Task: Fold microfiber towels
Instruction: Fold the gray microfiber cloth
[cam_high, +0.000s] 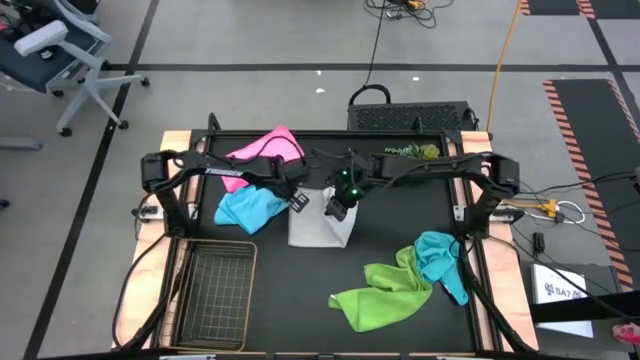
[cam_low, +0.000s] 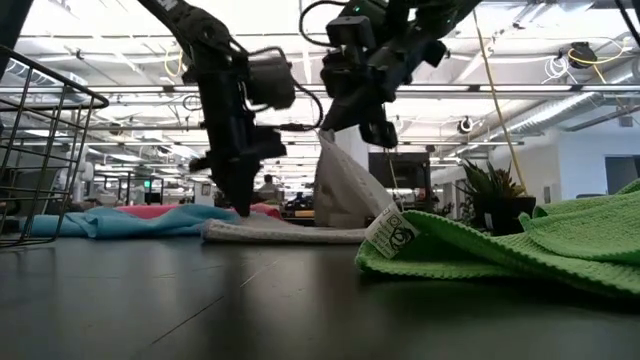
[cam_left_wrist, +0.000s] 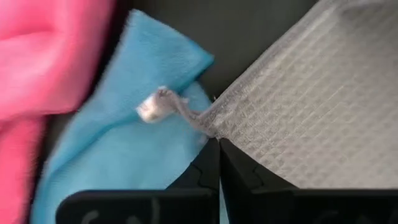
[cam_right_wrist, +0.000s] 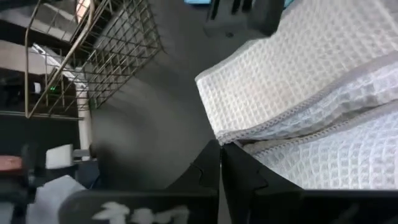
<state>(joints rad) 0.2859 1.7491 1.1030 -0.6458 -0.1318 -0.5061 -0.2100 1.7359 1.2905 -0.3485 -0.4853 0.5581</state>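
Observation:
The pale grey-white towel lies mid-table, with one side raised. My left gripper is shut at its left corner, low at the table. My right gripper is shut on its raised edge, above the table. The light blue towel lies crumpled just left of the grey-white one, and the pink towel lies behind it. The lime green towel and the teal towel lie bunched at the near right. My left gripper pinches the grey-white towel's edge beside the corner that carries a small tag. The fingers point down from above. That corner stays down on the table. My right gripper pinches the grey-white towel's stitched edge between its two fingers, where two hemmed layers show. The fingers come from above. The held part is lifted, and the cloth slopes down from it to the part lying on the table.
A wire mesh basket stands at the near left corner. A small potted plant stands at the far right edge. Bare black table shows between the basket and the lime green towel.

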